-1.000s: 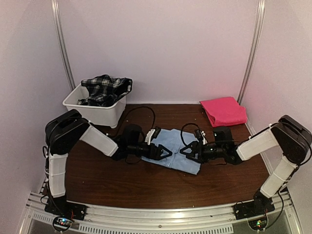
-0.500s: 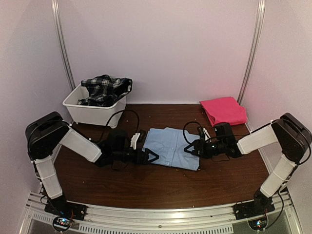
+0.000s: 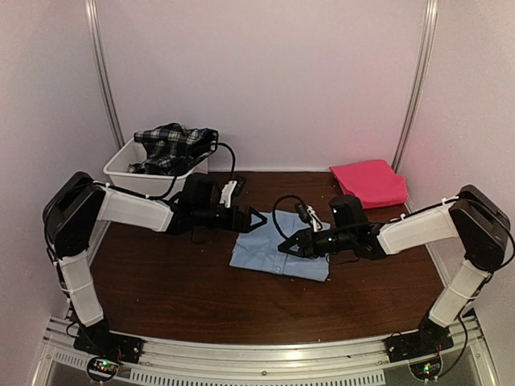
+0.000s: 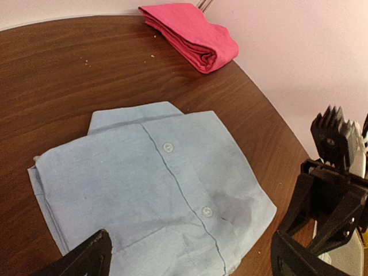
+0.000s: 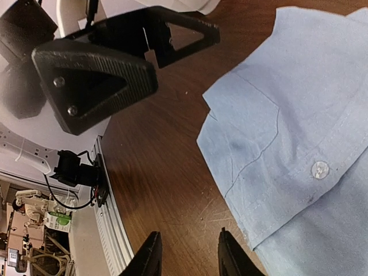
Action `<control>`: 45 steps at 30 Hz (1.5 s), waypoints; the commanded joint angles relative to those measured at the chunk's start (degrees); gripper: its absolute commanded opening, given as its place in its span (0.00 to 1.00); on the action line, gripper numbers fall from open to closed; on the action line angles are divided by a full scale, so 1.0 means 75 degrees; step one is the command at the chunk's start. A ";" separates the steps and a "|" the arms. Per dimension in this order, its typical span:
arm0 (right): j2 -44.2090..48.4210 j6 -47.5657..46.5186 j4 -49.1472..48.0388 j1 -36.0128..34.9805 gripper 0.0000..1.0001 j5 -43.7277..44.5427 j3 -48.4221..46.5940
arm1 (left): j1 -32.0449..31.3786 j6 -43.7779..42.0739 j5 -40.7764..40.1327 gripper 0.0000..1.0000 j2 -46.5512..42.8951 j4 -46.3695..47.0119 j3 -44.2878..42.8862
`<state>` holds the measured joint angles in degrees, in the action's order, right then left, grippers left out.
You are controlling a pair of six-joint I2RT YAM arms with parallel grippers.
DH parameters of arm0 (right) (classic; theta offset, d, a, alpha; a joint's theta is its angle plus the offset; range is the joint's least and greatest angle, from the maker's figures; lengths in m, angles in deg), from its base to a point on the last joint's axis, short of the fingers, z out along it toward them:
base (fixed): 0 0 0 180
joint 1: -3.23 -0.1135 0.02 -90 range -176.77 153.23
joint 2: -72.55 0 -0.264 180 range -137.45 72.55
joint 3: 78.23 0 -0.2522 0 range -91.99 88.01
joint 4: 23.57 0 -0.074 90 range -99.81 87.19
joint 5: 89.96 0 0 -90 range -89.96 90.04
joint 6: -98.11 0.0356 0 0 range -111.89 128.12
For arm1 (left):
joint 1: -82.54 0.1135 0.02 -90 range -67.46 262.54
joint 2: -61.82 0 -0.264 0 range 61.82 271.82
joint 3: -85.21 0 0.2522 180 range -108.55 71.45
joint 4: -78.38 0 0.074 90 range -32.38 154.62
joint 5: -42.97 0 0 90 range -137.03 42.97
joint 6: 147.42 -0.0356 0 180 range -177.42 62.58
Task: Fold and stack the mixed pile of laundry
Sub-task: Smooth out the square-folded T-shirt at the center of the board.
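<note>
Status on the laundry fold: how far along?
Done: pink cloth folded at back right; light blue shirt folded flat mid-table. In hand: nothing. The left gripper is open and the right gripper is closing, both empty at the shirt. Left: stacking the shirt, then the plaid garment, bunched in the white tub.

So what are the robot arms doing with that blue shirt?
They're folding laundry. The blue shirt lies folded flat on the table. The left gripper hangs wide open by the shirt's far edge. The right gripper is low over the shirt, holding nothing. A pink cloth sits folded at the back right, and a plaid garment is in the white tub.
</note>
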<state>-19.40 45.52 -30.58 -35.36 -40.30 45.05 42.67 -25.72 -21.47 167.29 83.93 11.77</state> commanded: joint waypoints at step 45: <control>-0.0915 -0.2477 0.1807 -0.1457 0.25 0.0804 -0.0848 | 0.0722 -0.1087 -0.0600 0.61 0.0269 -0.2265 -0.0370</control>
<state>-19.79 30.14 -18.15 -43.77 -37.65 44.94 47.74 -38.09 -26.63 164.86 65.97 13.35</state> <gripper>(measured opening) 0.256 0.652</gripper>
